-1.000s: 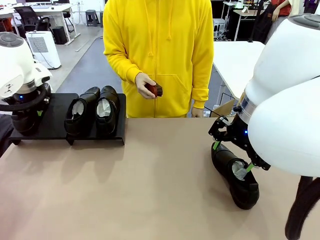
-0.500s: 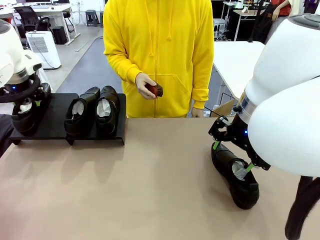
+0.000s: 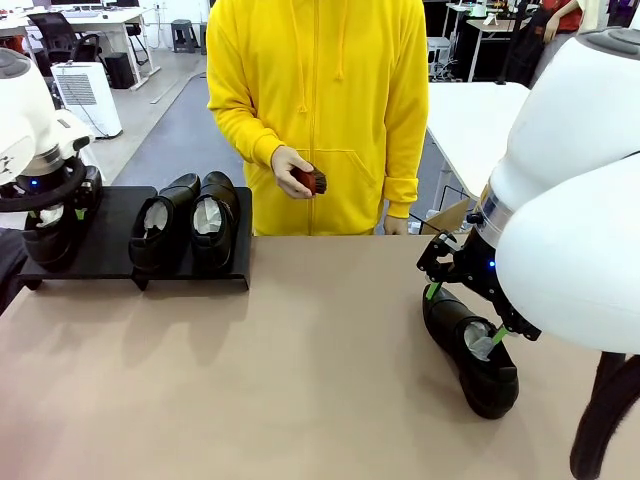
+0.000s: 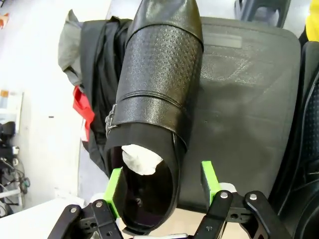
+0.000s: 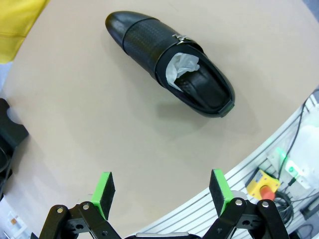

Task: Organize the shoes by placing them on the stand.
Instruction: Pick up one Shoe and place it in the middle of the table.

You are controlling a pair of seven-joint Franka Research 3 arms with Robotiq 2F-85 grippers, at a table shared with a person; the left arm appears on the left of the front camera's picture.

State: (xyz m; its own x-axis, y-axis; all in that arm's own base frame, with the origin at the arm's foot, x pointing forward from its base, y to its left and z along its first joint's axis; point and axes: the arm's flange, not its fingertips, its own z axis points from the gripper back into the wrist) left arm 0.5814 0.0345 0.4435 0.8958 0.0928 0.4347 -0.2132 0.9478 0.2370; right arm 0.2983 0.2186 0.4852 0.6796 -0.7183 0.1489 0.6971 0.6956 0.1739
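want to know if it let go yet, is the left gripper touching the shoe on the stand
Cannot tell. In the left wrist view the left gripper stands open astride the shoe on the stand; one green pad sits at the shoe's side with no plain gap.

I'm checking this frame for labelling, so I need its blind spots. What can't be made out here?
- Front view: the glossy black leather shoe at the left end of the matte black stand is mostly hidden by the left end effector.
- Front view: the small reddish-brown object in the person's hand is too small to identify.
- Left wrist view: that shoe's side shows no plain gap to one green pad, so contact with the green pads is unclear.
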